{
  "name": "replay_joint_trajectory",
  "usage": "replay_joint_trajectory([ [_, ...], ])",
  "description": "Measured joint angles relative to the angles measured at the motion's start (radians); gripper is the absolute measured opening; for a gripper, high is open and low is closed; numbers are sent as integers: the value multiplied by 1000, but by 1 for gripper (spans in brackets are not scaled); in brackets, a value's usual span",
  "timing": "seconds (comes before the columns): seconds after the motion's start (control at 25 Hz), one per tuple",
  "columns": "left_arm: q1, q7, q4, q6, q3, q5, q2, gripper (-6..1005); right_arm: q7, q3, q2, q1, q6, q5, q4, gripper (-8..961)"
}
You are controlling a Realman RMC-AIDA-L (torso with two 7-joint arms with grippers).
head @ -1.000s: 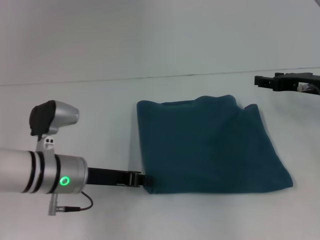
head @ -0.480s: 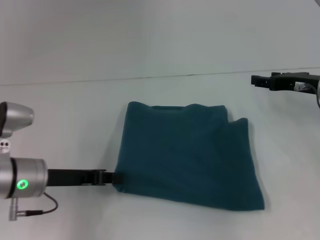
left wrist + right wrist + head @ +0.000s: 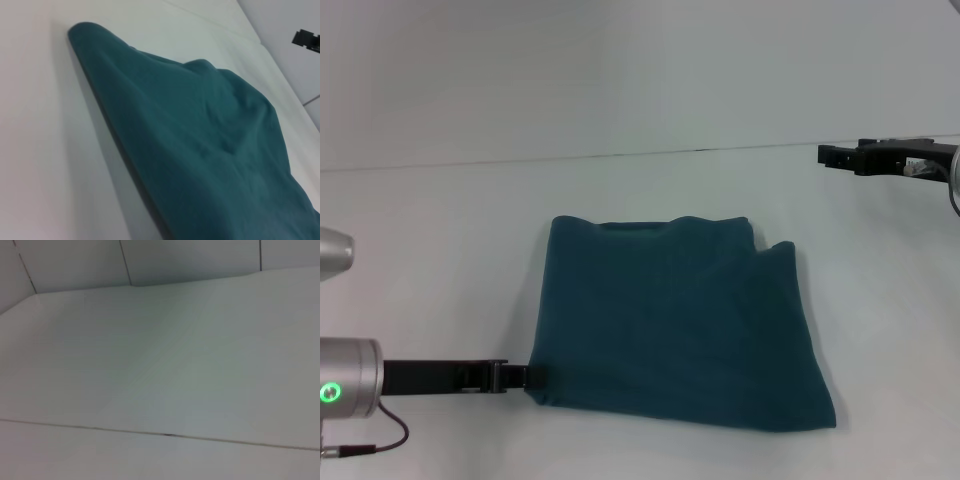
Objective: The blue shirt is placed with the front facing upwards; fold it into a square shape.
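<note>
The blue shirt (image 3: 680,320) lies folded into a rough rectangle on the white table, plain teal side up, with no lettering showing. My left gripper (image 3: 525,377) reaches in low from the left and is shut on the shirt's near left corner. The left wrist view shows the folded shirt (image 3: 200,150) from close by, its thick folded edge running along the table; that arm's own fingers are not shown there. My right gripper (image 3: 835,156) hangs at the far right, well away from the shirt and holding nothing.
The white table (image 3: 440,260) goes on beyond a far seam line. The right wrist view shows only bare table and tiled wall. The right gripper (image 3: 306,39) also appears far off in the left wrist view.
My left arm has pulled back to the left, dragging the folded shirt leftward and a little nearer across the table. The right gripper has edged slightly left.
</note>
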Motion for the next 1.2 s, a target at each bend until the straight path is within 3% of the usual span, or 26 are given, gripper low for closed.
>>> replay_joint_trajectory([
  [0.36,50,22,39,65,-43,4,-1,26,-4,0,0,8,3,0,0,689],
  [0.92,66,43,40,105,-61,27,-7,27,-5,0,2,13,2,0,1,689],
  [1.2,56,35,42,138,-93,27,3,26,-3,0,2,13,3,0,1,690],
])
